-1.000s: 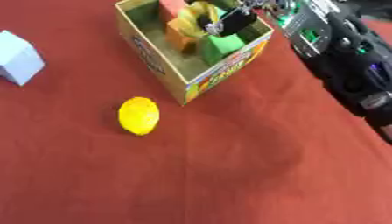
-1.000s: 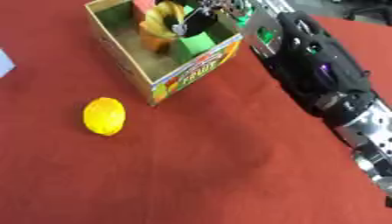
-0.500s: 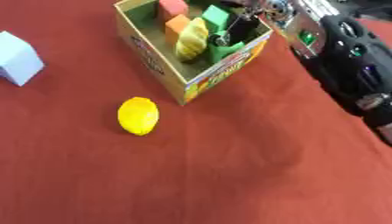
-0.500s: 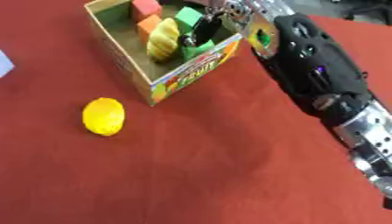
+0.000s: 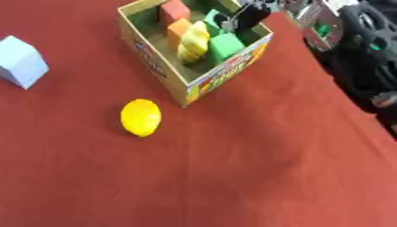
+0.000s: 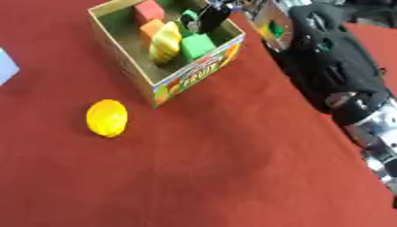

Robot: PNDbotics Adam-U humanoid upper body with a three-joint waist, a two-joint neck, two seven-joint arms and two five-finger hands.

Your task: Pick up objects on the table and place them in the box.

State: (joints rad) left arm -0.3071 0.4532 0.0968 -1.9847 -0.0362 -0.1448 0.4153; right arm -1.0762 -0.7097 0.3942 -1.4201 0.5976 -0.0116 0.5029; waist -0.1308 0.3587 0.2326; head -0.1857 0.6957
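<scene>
1. A cardboard box with printed colourful sides stands open on the red table, toward the far side of the view.
2. Inside the box lie a red block at the far end, an orange block just before it, a yellow ridged object leaning lengthwise along the middle, and a green block beside it near the right wall.
3. The right hand reaches in from the upper right, over the box's far right corner; its dark fingers point down into the box next to a second green shape.
4. The fingers look fairly straight, but the view is blurred there, so whether they hold anything cannot be told.
5. The black forearm of the right arm runs from the box toward the right edge, above the table.
6. A yellow lemon-like object lies on the table in front of the box, near its front corner but apart from it.
7. A pale blue cube sits on the table at the left edge, well apart from the box.
</scene>
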